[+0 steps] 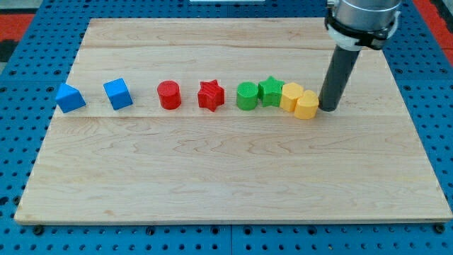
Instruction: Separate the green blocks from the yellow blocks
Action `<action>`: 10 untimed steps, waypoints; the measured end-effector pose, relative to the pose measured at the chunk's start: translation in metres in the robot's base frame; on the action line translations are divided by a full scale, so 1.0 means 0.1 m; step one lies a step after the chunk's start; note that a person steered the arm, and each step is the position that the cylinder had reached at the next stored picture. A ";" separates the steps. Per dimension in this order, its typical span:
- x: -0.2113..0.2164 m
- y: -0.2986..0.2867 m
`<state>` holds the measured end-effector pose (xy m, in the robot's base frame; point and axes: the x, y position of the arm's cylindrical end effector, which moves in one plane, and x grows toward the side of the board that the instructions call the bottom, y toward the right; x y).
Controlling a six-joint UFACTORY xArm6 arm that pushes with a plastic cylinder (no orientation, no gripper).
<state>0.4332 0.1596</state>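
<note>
On wooden surface [226,177], toward view's right: my tip [329,108] resting at 3 o'clock of yellow blocks, just beside nearer one. No end effector jaws here, plain rod only. Two yellow blocks [290,95] [307,105] touching; green star [270,91] pressing against them at 9 o'clock, green cylinder [246,96] beside it. Farther toward 9 o'clock: red star [211,95], red cylinder [169,94], blue cube [117,93], blue block [70,98].

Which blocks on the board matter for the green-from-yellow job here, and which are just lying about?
In the job:
green cylinder
green star, touching the yellow pair
yellow block
yellow hexagonal block
my tip, just to the view's right of the yellow blocks

Lying about:
blue block at the view's far left
blue cube
red cylinder
red star
</note>
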 end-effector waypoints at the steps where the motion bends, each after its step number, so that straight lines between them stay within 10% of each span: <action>1: 0.18 -0.04; 7: -0.28 -1.47; 10: -0.61 -0.84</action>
<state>0.3718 0.0754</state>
